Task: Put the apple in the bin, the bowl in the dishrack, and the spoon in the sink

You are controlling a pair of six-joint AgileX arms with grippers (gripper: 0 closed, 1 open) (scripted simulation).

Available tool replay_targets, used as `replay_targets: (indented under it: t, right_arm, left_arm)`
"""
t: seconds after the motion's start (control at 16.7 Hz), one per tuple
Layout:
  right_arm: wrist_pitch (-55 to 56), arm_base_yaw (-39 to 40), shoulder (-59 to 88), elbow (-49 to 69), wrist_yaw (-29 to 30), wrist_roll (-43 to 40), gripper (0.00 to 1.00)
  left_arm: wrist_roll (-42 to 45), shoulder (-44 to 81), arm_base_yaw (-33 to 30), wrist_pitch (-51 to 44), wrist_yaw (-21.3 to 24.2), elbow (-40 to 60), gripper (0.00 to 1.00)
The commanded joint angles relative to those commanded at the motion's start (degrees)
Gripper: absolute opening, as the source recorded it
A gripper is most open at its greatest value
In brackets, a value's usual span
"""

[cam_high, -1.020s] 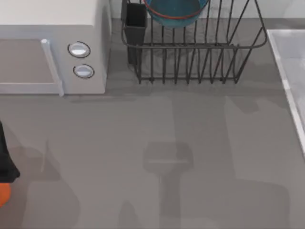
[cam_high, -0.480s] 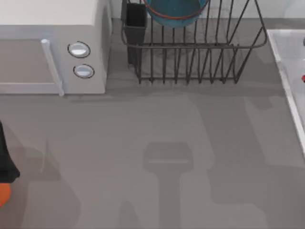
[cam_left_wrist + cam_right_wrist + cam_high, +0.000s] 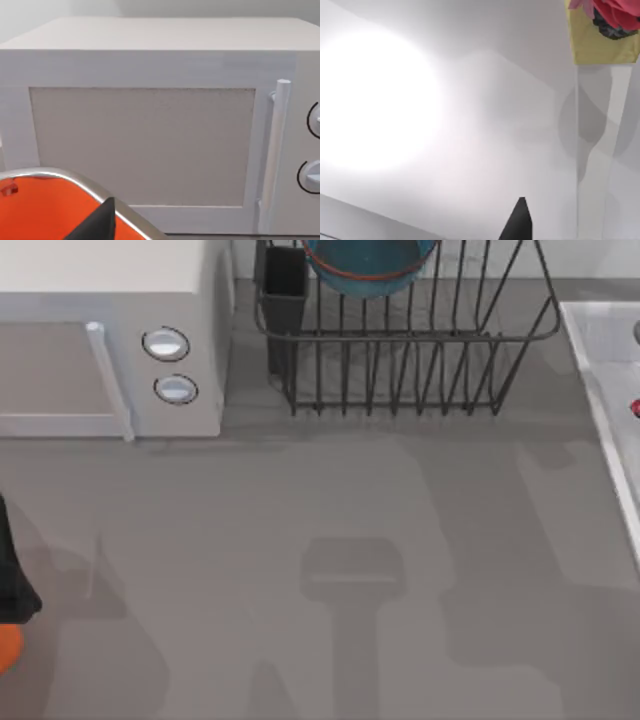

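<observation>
One bowl point(image 3: 368, 265) sits in the dishrack point(image 3: 410, 350) at the tabletop's point(image 3: 330, 530) far edge, operator; at the right, your sink point(image 3: 600, 350) holds a small red speck. You cannot tell either arm's fingers' state.

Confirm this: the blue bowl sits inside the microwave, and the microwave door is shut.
Wrong on one count. The top view shows the blue bowl in the black wire dishrack, not inside the microwave. The rest holds: the left wrist view shows the microwave door shut.
</observation>
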Motion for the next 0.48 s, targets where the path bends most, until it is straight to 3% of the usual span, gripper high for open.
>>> replay_targets:
  t: [0.48]
  right_arm:
    - [0.00, 0.00, 0.00, 0.00, 0.00, 0.00, 0.83]
  left_arm:
    - [0.00, 0.00, 0.00, 0.00, 0.00, 0.00, 1.00]
